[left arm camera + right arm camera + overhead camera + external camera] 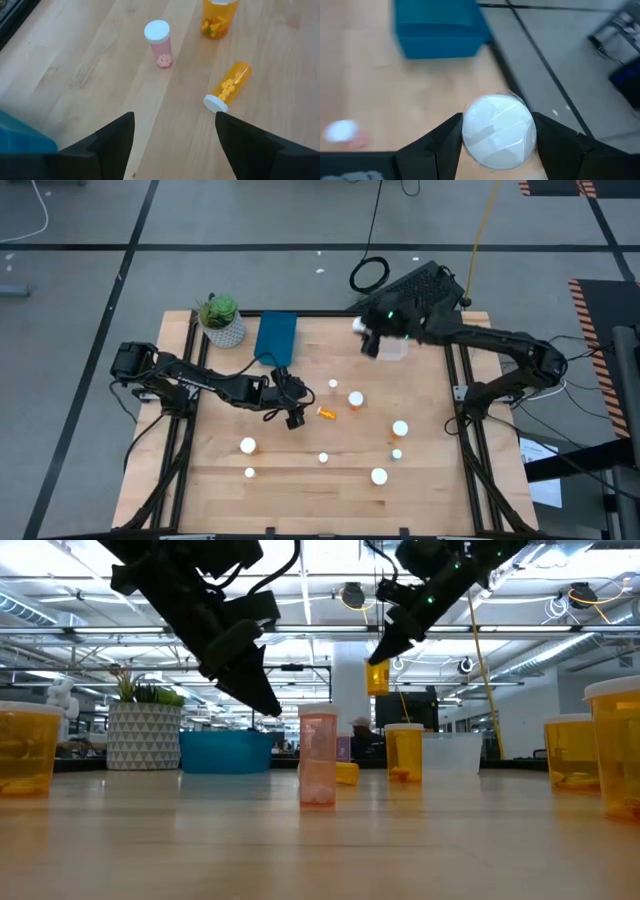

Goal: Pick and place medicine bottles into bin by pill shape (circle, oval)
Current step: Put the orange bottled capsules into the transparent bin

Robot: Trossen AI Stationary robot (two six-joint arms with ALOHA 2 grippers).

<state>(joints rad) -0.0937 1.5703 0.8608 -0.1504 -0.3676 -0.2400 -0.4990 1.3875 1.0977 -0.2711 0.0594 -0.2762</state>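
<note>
The right tool point(497, 137) hangs above the far edge of the wooden surface point(300, 480), its fingers pinching a white-capped medicine bottle point(499, 131). The cap faces the right wrist camera, so the body below it and the pills inside are hidden. In the low view the same bottle shows an orange body, held high off the surface. Just under this tool sits a clear bin point(392, 348), largely covered by the arm from above.

The left tool point(172, 145) hovers near mid-surface with its fingers spread wide and nothing between them. Just ahead of it an orange bottle point(227, 90) lies on its side, white cap toward the tool, yellow round pills showing through the wall. Farther ahead a small pink bottle point(160, 44) stands upright with pink pills at its bottom, and beyond the fallen one stands another orange bottle point(218, 20), its cap cut off by the frame edge. Behind the left tool are a blue bin point(276, 337) and a potted plant point(221, 320). More capped bottles dot the near half of the surface, their pill shapes too small to read.
</note>
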